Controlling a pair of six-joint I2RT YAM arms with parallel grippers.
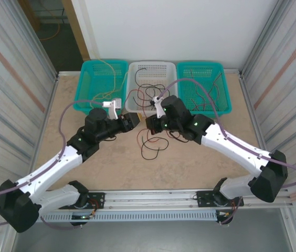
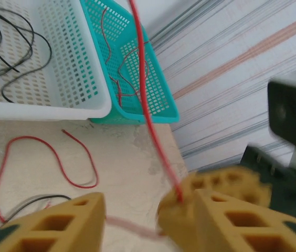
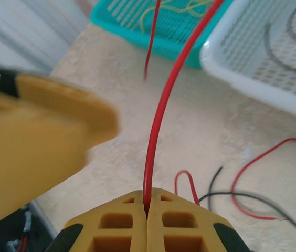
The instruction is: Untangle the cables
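— Bright and even, soft white from overhead; only faint shadows beneath the arms [image 1: 232,147] on the table [image 1: 190,163].
— Crisp from the top, slightly bowed toward the edges.
— Softer at the wrists: heavy motion smear over the yellow finger [image 3: 43,131], sharpest along the red cable [image 3: 156,131].
— Hazy baskets [image 3: 253,79] behind; smeared again low in the left wrist view.

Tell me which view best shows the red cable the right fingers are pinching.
Right wrist: the red cable runs straight into the seam between the shut right fingers, close and sharp. Left wrist shows a red strand, likely the same, motion-blurred. Top external renders it hair-thin where the arms meet.
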